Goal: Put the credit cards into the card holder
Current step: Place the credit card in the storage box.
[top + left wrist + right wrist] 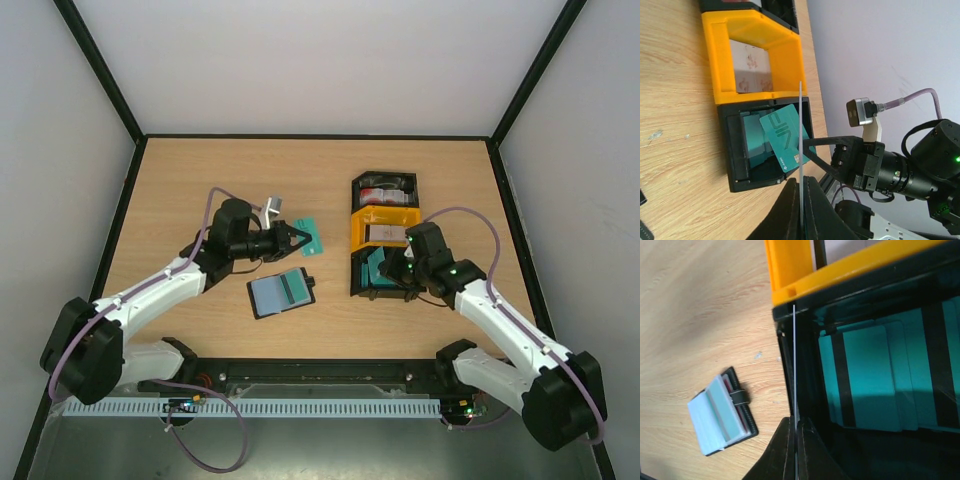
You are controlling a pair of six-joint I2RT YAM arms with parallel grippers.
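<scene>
1. At table left-centre: left gripper [297, 239] clamped on teal card [313, 237].
2. Just below, nearer the bases: card holder [281, 292] lying open on table [200, 180].
3. Over near black bin [732, 150]: right gripper [795, 425] pinched shut on second teal card [784, 139]; more teal cards [865, 375] lie inside.

Pretty plain setup: light wood table [200, 170] with a black border [320, 136], boxed in by white walls [320, 60] on the left, far and right sides. Soft, even light.
</scene>
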